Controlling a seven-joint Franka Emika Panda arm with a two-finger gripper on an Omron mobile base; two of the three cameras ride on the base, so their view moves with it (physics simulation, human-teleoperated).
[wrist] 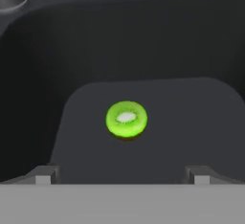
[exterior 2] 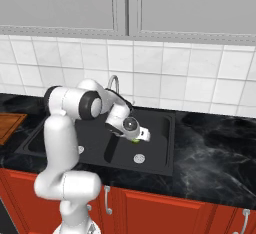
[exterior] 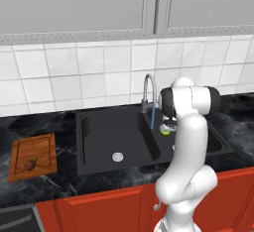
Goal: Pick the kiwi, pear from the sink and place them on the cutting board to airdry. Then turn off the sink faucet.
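Cutting board (exterior: 34,157) far left on counter, brownish fruit on it (exterior: 30,164), likely pear. Faucet (exterior: 150,93) running blue stream. Kiwi half (wrist: 126,118) on floor of sink's (exterior: 99,149) right basin, centred between our fingertips (wrist: 44,176), jaws apart, nothing held. We should descend straight, close across kiwi's width. Arm folded forward over sink, gripper (exterior 2: 134,137) pointing down into basin.

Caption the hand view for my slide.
Open gripper poised above the kiwi lying on the black sink floor.
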